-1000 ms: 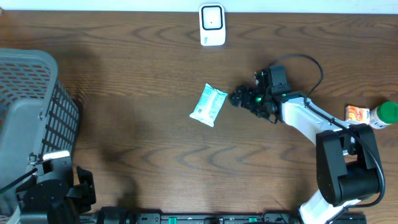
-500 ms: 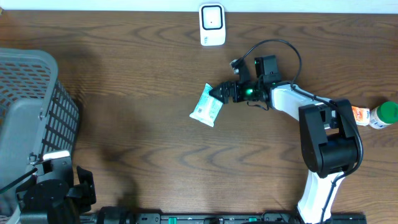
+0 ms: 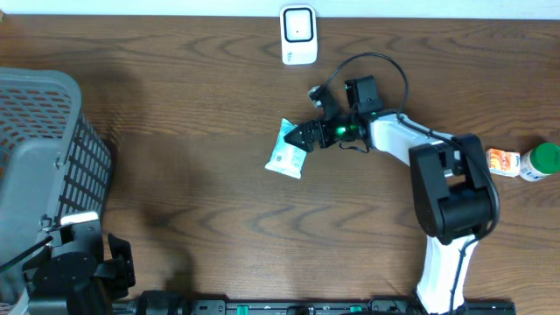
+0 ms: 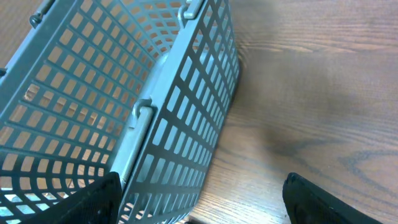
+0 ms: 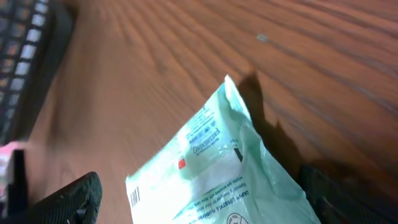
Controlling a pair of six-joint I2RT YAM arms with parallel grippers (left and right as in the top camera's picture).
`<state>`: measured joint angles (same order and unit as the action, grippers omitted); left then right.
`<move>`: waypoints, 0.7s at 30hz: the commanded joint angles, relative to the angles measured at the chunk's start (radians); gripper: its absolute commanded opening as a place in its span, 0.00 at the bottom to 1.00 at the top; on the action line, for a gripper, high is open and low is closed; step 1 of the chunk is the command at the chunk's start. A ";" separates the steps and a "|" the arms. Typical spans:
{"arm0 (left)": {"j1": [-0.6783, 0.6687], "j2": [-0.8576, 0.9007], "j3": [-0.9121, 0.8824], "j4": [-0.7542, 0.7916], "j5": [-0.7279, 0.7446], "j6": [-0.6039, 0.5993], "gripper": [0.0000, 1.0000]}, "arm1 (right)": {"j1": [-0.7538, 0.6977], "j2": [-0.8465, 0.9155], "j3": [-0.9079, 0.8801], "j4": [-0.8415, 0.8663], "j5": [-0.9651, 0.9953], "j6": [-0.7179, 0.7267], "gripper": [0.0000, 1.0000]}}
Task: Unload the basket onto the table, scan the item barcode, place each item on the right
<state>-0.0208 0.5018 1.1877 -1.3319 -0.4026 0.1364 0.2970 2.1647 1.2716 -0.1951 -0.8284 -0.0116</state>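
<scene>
The item is a pale green wipes packet [image 3: 284, 156] lying flat mid-table, with a small barcode [image 5: 134, 198] showing near its left edge in the right wrist view. My right gripper [image 3: 299, 138] is open at the packet's right end. In the right wrist view the packet [image 5: 217, 168] lies between the two dark fingertips [image 5: 74, 199], and I cannot tell whether they touch it. A white scanner [image 3: 298, 35] stands at the table's far edge. My left gripper [image 4: 199, 208] is open and empty at the bottom left, beside the basket.
A grey mesh basket [image 3: 44, 149] fills the left side, and its wall [image 4: 186, 124] is close in front of the left gripper. At the right edge lie an orange box [image 3: 502, 160] and a green-capped bottle [image 3: 542, 160].
The right arm has swung left across the table until its open jaws reached the packet's right end. The packet has shifted slightly left. The left arm has not moved.
</scene>
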 commanded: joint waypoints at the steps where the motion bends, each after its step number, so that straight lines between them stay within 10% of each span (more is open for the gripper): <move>1: 0.000 -0.003 0.006 0.000 -0.016 0.013 0.83 | 0.076 0.301 -0.065 -0.162 0.229 -0.028 0.97; 2: 0.000 -0.003 0.006 0.000 -0.016 0.013 0.83 | 0.085 0.328 -0.046 -0.188 0.249 -0.039 0.85; 4: 0.000 -0.003 0.006 0.000 -0.016 0.013 0.83 | 0.097 0.355 -0.021 -0.218 0.324 -0.038 0.24; 6: 0.000 -0.003 0.006 0.000 -0.016 0.013 0.83 | 0.098 0.355 -0.013 -0.220 0.322 -0.037 0.01; 21: 0.000 -0.003 0.006 0.000 -0.016 0.013 0.83 | -0.138 0.029 0.150 -0.629 0.059 -0.019 0.01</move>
<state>-0.0208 0.5018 1.1881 -1.3315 -0.4026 0.1364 0.2333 2.2696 1.4330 -0.8036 -0.9207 -0.0364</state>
